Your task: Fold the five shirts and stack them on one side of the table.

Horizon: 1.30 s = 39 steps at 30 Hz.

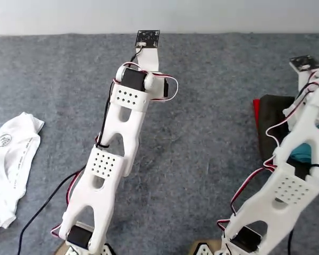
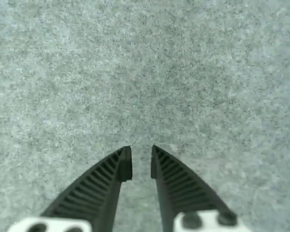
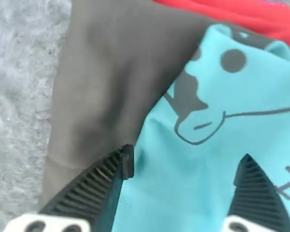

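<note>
High view, left arm: the left arm (image 1: 122, 127) stretches up the middle of the table (image 1: 202, 133) toward the far edge, with bare grey cloth below it.
High view, white shirt: the white shirt (image 1: 10, 159) is crumpled and unfolded at the left edge, part of it off the picture. Its long axis runs roughly near to far.
High view, right arm: the right arm (image 1: 297, 175) hangs over a pile at the right edge, with a dark shirt (image 1: 268, 122) underneath, a red shirt (image 1: 256, 109) poking out at the side and a teal shirt (image 1: 303, 151) on top.
Left wrist view, left gripper: the left gripper (image 2: 141, 162) is all but clenched, just a thin slit between the tips and nothing in it. It is poised over bare cloth.
Right wrist view, right gripper: the right gripper (image 3: 186, 164) is spread wide and grasps nothing. It sits low over the teal shirt, one fingertip at the teal edge where the dark shirt shows; whether it touches the fabric cannot be told.
Key relation: the white shirt lies well apart from the left gripper, off toward the left edge and nearer the front. The left arm is far the nearer of the two.
Judgement: the white shirt looks like the next one to fold, so the left arm would need to swing to that edge and open up.
Count: four shirts can be made out; a fifth cannot be told.
</note>
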Each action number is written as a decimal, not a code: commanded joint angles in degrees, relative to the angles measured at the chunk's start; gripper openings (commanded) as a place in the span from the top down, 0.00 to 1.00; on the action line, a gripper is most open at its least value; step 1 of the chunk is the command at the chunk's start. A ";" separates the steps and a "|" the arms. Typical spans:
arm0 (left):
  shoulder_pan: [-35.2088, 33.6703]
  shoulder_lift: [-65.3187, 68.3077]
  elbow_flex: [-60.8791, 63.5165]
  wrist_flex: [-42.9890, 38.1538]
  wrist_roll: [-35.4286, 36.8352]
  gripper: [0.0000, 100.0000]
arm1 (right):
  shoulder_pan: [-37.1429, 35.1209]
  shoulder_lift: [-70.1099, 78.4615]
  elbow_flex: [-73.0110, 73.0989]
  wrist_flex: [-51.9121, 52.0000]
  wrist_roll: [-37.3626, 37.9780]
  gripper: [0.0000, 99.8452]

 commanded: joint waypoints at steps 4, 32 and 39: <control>-0.26 -5.36 -3.65 1.32 -0.35 0.93 | 0.22 -4.35 -0.26 0.40 1.05 0.66; -0.26 -5.36 -3.56 1.32 -4.48 0.93 | 1.27 -0.22 2.90 -4.09 -0.70 0.90; -0.26 -5.36 -3.56 1.32 -4.48 0.93 | 3.38 -0.31 2.90 -5.58 -0.70 0.92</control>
